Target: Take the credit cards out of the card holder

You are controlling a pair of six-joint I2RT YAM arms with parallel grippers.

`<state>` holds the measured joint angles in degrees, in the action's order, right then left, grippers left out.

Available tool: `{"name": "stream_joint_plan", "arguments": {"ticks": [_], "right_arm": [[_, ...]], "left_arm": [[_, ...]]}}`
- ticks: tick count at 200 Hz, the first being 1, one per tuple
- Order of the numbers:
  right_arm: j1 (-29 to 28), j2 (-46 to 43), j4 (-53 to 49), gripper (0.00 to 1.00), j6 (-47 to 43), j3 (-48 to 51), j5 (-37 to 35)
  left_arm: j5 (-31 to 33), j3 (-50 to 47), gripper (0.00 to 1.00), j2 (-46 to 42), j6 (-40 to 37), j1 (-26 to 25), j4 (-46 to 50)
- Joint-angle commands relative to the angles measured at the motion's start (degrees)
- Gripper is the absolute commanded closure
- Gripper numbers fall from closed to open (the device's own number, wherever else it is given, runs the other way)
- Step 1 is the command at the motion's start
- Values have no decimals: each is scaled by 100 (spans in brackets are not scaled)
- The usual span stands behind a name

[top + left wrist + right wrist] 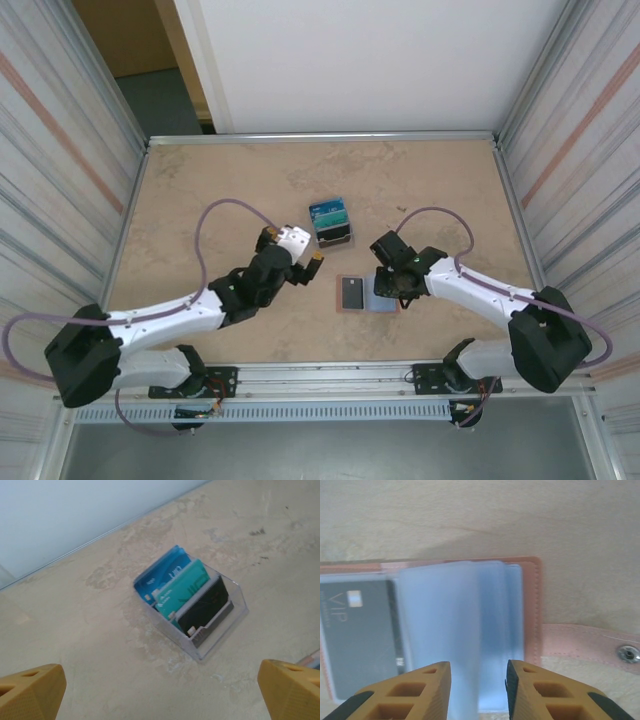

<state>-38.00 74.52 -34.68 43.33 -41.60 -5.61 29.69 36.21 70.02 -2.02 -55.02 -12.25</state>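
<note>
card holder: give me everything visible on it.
The card holder is a pink leather bifold with a stitched edge. It lies open and flat on the table, centre-front. Inside are pale blue translucent sleeves, and one holds a grey card marked VIP. A strap with a metal snap sticks out from one side. The right tool straddles a raised sleeve leaf; whether it pinches the leaf is unclear.
</note>
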Motion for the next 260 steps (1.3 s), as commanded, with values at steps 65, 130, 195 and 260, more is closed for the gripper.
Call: {"name": "stream_joint_plan", "arguments": {"ticks": [65, 130, 195, 260], "right_arm": [[476, -1349, -83, 64, 83, 241, 332], [658, -1971, 16, 68, 159, 318, 445], [697, -1401, 969, 56, 201, 469, 1702], [549, -712, 1291, 67, 290, 377, 2207]], "left_arm": [[-901, 971, 1, 1977, -438, -367, -7], [-1181, 1371, 1, 2977, -54, -470, -87], [-870, 1055, 1, 2930, 329, -483, 187], [-701, 787, 1, 2788, 435, -483, 239]]}}
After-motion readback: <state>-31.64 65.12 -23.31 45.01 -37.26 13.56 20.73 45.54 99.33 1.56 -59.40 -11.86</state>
